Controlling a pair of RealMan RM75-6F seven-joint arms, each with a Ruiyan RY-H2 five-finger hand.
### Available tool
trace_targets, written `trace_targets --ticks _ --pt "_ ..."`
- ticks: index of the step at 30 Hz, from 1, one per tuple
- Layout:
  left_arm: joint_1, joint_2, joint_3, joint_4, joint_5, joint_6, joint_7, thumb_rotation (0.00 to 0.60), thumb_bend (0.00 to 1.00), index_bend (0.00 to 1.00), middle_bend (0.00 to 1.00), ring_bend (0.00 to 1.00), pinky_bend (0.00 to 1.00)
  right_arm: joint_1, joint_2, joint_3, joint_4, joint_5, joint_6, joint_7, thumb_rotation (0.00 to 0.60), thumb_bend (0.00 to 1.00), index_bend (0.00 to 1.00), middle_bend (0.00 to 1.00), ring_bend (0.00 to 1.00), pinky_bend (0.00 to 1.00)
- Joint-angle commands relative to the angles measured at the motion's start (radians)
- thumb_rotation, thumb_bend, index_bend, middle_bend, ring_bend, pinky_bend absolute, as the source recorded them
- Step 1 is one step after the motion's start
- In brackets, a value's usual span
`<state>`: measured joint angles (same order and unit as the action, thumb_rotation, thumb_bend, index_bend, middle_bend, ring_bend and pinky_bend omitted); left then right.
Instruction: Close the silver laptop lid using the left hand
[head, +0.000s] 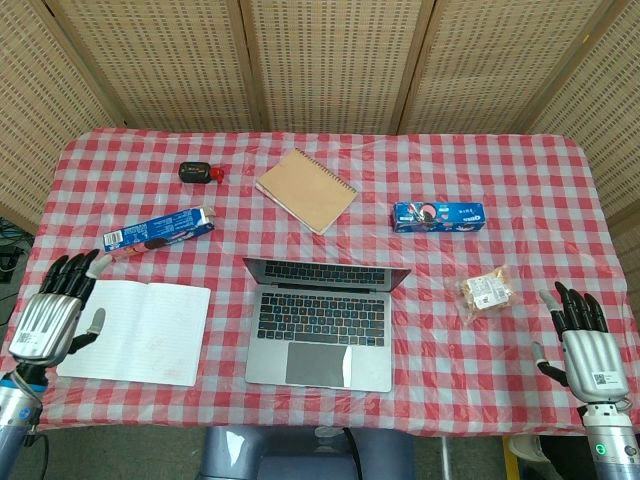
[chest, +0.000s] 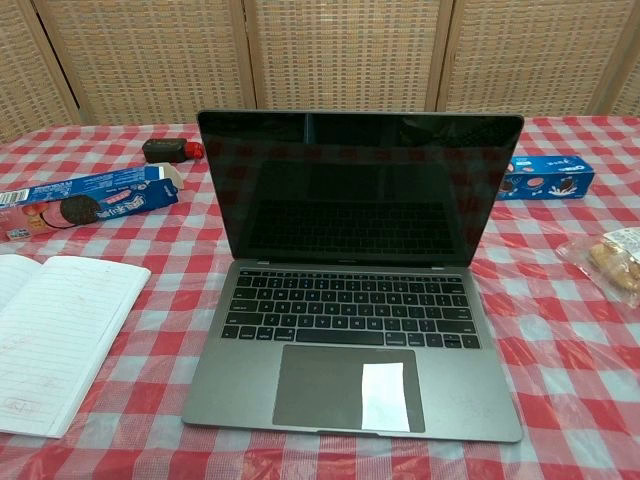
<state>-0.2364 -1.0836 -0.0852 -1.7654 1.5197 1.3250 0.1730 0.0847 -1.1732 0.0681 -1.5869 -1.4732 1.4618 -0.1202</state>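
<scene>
The left hand (head: 48, 315) hangs at the tabletop's (head: 520, 200) near left edge, about 8 o'clock from the centre, fingers spread and straight with nothing in them; its fingertips reach to the left margin of the open white notebook (head: 136, 331), though whether they touch the page cannot be told. That notebook lies flat between the left hand and the silver laptop (head: 322, 325), which sits at the middle of the near edge, at 3 o'clock from the notebook and just beside it. The laptop's lid (chest: 360, 185) stands upright and open, its dark screen facing the robot in the chest view, a white reflection (chest: 385, 395) on the trackpad. At 2 o'clock from the left hand, just beyond the notebook's far corner, lies a blue cookie box (head: 158, 231), and farther out at 1 o'clock a small black and red object (head: 199, 172). Behind the laptop at 12 o'clock a tan spiral notebook (head: 306, 190) lies at an angle. A second blue cookie box (head: 438, 216) rests at 2 o'clock from the laptop, and a clear bag of snacks (head: 486, 291) at 3 o'clock. The right hand (head: 584, 345) sits at the near right corner, about 4 o'clock, fingers apart and empty, well apart from the bag.
</scene>
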Motion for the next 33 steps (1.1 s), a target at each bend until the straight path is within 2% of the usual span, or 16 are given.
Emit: trace_targets --ticks 1,4,7,13,16,22,27,33 --pt "-0.097 0.059 -0.044 -0.075 0.034 -0.098 -0.038 0.600 0.79 0.00 0.00 0.00 0.00 0.002 -0.003 0.004 0.007 0.011 -0.007 0.003 0.600 0.62 0.00 0.00 0.00 0.00" --pt "-0.160 0.090 -0.081 -0.114 0.031 -0.154 -0.026 0.600 0.92 0.02 0.00 0.00 0.00 0.007 -0.005 0.009 0.019 0.031 -0.024 0.006 0.600 0.63 0.00 0.00 0.00 0.00" --pt "-0.207 0.109 -0.109 -0.142 0.001 -0.206 -0.014 0.600 1.00 0.04 0.00 0.00 0.01 0.011 -0.008 0.014 0.028 0.045 -0.037 0.011 0.600 0.63 0.00 0.00 0.00 0.00" --pt "-0.323 0.134 -0.157 -0.194 -0.101 -0.359 0.007 0.600 1.00 0.07 0.00 0.00 0.04 0.018 -0.011 0.017 0.046 0.062 -0.058 0.029 0.600 0.61 0.00 0.00 0.00 0.00" --pt "-0.416 0.118 -0.195 -0.196 -0.210 -0.461 0.046 0.600 1.00 0.09 0.00 0.00 0.04 0.021 -0.010 0.018 0.053 0.069 -0.069 0.040 0.600 0.61 0.00 0.00 0.00 0.00" --pt "-0.494 0.085 -0.217 -0.189 -0.323 -0.515 0.090 0.600 1.00 0.10 0.00 0.00 0.05 0.021 -0.004 0.019 0.052 0.074 -0.075 0.053 0.600 0.61 0.00 0.00 0.00 0.00" --pt "-0.579 0.027 -0.229 -0.172 -0.433 -0.538 0.139 0.600 1.00 0.12 0.00 0.00 0.10 0.022 0.003 0.022 0.055 0.084 -0.082 0.071 0.600 0.61 0.00 0.00 0.00 0.00" --pt "-0.702 -0.058 -0.228 -0.127 -0.576 -0.565 0.217 0.600 1.00 0.14 0.00 0.00 0.11 0.024 0.012 0.025 0.060 0.098 -0.098 0.099 0.600 0.60 0.02 0.00 0.00 0.00"
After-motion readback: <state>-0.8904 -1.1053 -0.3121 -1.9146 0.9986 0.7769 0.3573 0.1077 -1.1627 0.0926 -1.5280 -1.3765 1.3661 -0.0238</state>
